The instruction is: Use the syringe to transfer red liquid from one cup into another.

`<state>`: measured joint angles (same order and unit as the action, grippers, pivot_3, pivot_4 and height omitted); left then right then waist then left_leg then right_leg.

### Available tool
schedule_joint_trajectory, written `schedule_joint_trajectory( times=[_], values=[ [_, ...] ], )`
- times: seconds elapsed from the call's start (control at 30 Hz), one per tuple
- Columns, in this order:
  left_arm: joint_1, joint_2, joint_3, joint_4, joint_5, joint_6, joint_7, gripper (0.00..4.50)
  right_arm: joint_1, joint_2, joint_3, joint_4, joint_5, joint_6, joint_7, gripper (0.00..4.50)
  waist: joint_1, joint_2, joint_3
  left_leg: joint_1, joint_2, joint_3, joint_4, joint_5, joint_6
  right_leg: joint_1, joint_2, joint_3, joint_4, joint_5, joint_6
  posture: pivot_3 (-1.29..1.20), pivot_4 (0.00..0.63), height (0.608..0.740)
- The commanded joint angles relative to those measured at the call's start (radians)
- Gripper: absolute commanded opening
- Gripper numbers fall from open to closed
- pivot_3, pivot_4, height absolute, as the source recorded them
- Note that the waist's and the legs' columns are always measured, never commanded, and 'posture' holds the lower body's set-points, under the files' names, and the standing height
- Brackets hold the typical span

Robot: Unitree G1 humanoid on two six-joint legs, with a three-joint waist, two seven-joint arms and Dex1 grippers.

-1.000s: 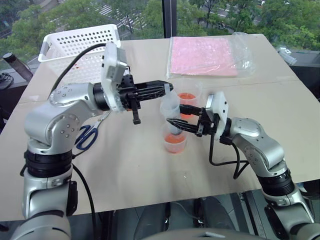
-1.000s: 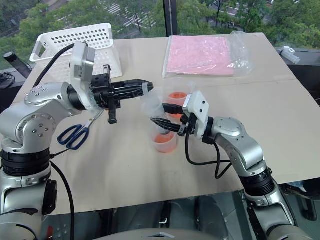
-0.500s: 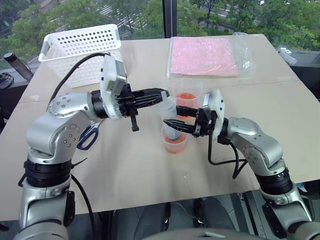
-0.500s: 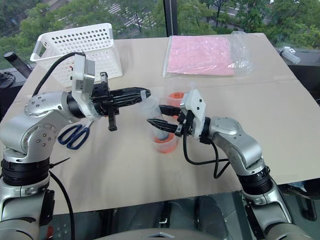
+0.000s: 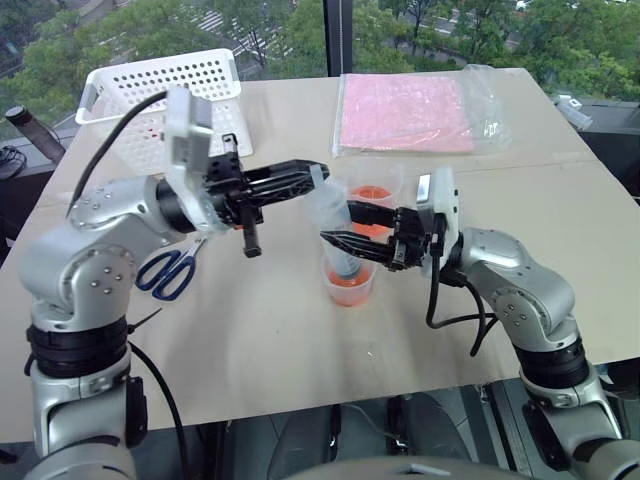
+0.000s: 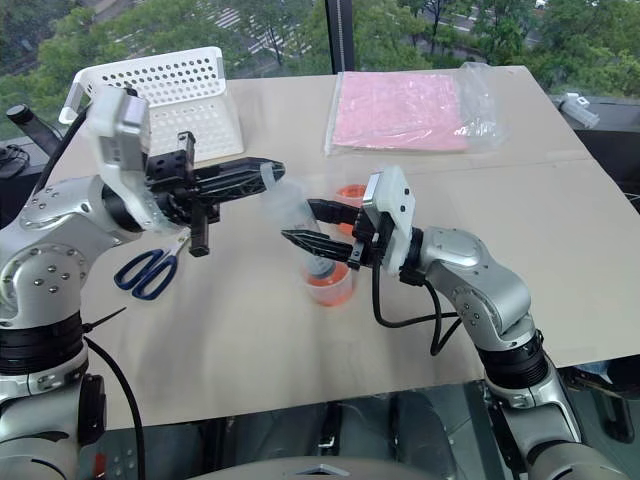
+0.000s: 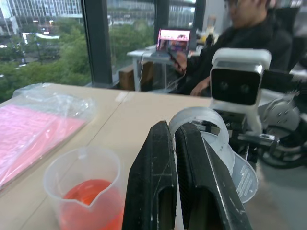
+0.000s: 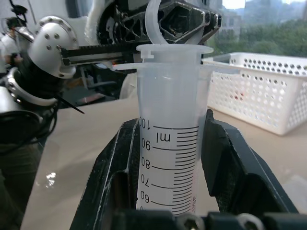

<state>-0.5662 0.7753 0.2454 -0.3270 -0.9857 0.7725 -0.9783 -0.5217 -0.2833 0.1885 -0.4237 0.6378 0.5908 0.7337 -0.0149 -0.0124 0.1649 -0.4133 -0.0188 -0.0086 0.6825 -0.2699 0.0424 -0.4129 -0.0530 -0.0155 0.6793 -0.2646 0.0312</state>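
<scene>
The syringe (image 5: 332,222) hung tilted above the small cup (image 5: 348,285), tip low over the red liquid (image 5: 347,290) inside; whether the tip touched the liquid was hard to tell. The right gripper (image 5: 343,225) clamped the barrel between its two fingers (image 8: 225,167). The left gripper (image 5: 318,178) had its fingers (image 7: 156,182) pressed together on the plunger ring at the top. Just behind, the spouted cup (image 5: 376,190) stood on the table (image 5: 250,330), also holding red liquid.
</scene>
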Motion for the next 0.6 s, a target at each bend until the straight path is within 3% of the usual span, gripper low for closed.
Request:
schedule_joint_trajectory(
  times=[0.03, 0.1, 0.3, 0.47, 0.6],
  values=[
    [0.009, 0.049, 0.016, 0.049, -0.022, 0.023, -0.084, 0.31, -0.047, 0.021, -0.092, -0.063, 0.057, -0.029, -0.039, 1.4, -0.001, 0.0, 0.0, 0.0, 0.0, 0.0, 0.0, 0.0, 0.0, 0.0, 0.0, 0.0, 0.0, 0.0, 0.0, 0.0, 0.15, 0.74],
    [0.014, 0.066, 0.029, 0.074, -0.015, 0.015, -0.092, 1.0, -0.051, 0.024, -0.096, -0.062, 0.063, -0.024, -0.049, 1.4, 0.0, 0.0, 0.0, 0.0, 0.0, 0.0, 0.0, 0.0, 0.0, 0.0, 0.0, 0.0, 0.0, 0.0, 0.0, 0.0, 0.15, 0.74],
    [0.0, 0.09, 0.083, 0.13, -0.052, 0.062, -0.038, 3.71, -0.068, 0.016, -0.118, -0.06, 0.086, 0.001, -0.068, 1.39, 0.0, 0.0, 0.0, 0.0, 0.0, 0.0, 0.0, 0.0, 0.0, 0.0, 0.0, 0.0, 0.0, 0.0, 0.0, 0.0, 0.15, 0.74],
    [0.1, 0.16, 0.13, 0.063, -0.141, 0.158, -0.093, 3.74, -0.114, 0.013, -0.18, -0.055, 0.169, 0.046, -0.112, 1.39, -0.008, 0.0, 0.0, 0.0, 0.0, 0.001, 0.0, 0.0, 0.0, -0.001, -0.001, 0.001, 0.0, 0.0, 0.0, 0.0, 0.15, 0.74],
    [0.164, 0.142, 0.142, -0.005, -0.168, 0.15, -0.083, 3.74, -0.133, 0.021, -0.226, -0.061, 0.281, 0.114, -0.166, 1.39, -0.001, 0.0, 0.0, 0.0, 0.0, 0.0, -0.001, 0.0, 0.0, 0.0, -0.001, 0.0, 0.0, 0.0, 0.0, 0.0, 0.15, 0.74]
  ],
)
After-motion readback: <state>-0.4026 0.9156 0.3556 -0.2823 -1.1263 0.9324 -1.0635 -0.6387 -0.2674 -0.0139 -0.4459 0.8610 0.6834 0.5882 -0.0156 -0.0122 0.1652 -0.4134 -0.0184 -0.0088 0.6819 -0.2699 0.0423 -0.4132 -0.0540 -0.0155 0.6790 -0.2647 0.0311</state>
